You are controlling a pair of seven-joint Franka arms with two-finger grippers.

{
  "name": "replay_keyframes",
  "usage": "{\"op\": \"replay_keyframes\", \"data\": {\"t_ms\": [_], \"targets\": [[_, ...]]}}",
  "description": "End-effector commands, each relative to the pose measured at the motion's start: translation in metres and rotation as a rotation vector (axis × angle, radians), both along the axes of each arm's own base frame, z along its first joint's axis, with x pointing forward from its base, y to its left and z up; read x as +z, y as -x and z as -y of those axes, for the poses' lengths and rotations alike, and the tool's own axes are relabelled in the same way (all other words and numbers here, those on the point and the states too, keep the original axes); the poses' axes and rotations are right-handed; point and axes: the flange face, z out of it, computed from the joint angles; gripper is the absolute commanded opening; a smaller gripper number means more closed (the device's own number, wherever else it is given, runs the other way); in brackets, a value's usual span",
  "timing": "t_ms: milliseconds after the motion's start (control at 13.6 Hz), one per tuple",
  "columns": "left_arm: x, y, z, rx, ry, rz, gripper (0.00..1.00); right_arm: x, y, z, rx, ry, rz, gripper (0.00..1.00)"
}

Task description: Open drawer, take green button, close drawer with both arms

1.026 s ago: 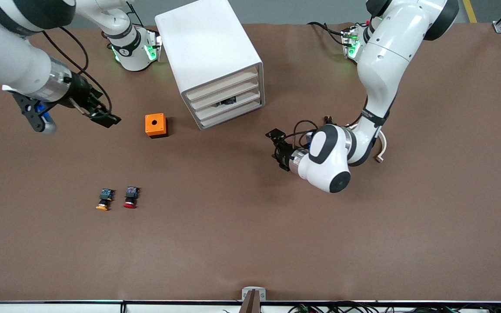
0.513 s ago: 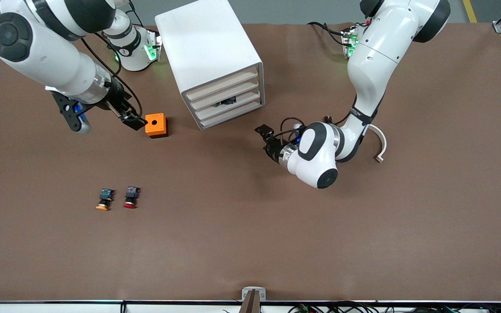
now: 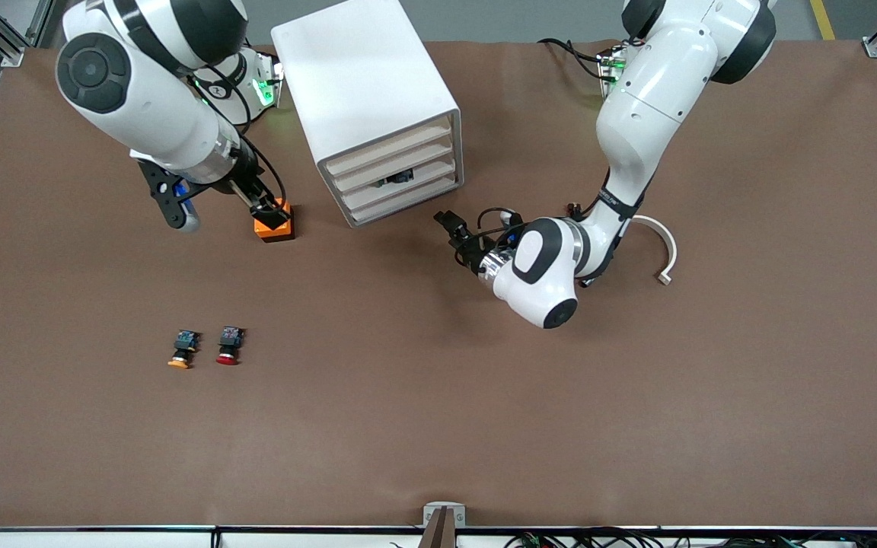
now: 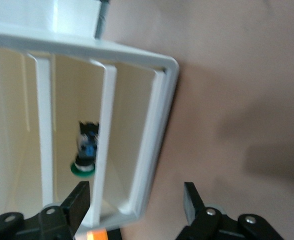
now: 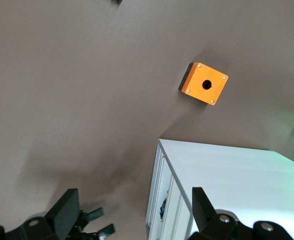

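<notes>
The white cabinet [image 3: 366, 84] stands near the robots' bases. Its four cream drawer fronts [image 3: 400, 183] all look pushed in. The green-capped button [image 4: 84, 156] lies inside, showing through a gap between two fronts [image 3: 397, 179]. My left gripper [image 3: 448, 223] hovers low in front of the cabinet, by the corner at the left arm's end. In the left wrist view it [image 4: 136, 201] is open, with the cabinet's corner farther off between the jaws. My right gripper [image 3: 272, 215] is over an orange box [image 3: 275, 227] beside the cabinet. The right wrist view shows it [image 5: 134, 207] open and holding nothing.
An orange-capped button [image 3: 181, 351] and a red-capped button [image 3: 228, 345] lie side by side nearer the front camera, toward the right arm's end. A curved white piece [image 3: 661, 247] lies by the left arm's elbow. The orange box [image 5: 204, 84] has a round hole on top.
The right arm swung in from the table's end until its gripper came over the orange box. The left gripper moved closer to the cabinet's drawer fronts.
</notes>
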Motion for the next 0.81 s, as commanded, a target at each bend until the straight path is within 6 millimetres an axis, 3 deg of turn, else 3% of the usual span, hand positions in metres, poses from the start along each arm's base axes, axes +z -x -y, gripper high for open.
{"op": "replay_keyframes", "data": {"t_ms": [0, 366, 513, 659, 733], "targets": [[0.004, 0.022, 0.022, -0.054, 0.013, -0.057, 0.8, -0.006, 0.002, -0.017, -0.034, -0.013, 0.004, 1.0], [-0.011, 0.07, 0.053, -0.167, 0.017, -0.132, 0.68, -0.021, 0.0, -0.037, -0.04, -0.012, 0.013, 1.0], [-0.012, 0.077, 0.057, -0.194, 0.039, -0.13, 0.51, -0.026, -0.003, -0.042, -0.068, -0.015, 0.023, 1.0], [-0.011, 0.086, 0.065, -0.23, 0.076, -0.109, 0.42, -0.029, 0.001, -0.056, -0.07, -0.03, 0.023, 1.0], [-0.011, 0.085, 0.065, -0.236, 0.091, -0.1, 0.28, -0.03, -0.001, -0.059, -0.091, -0.036, 0.031, 1.0]]}}
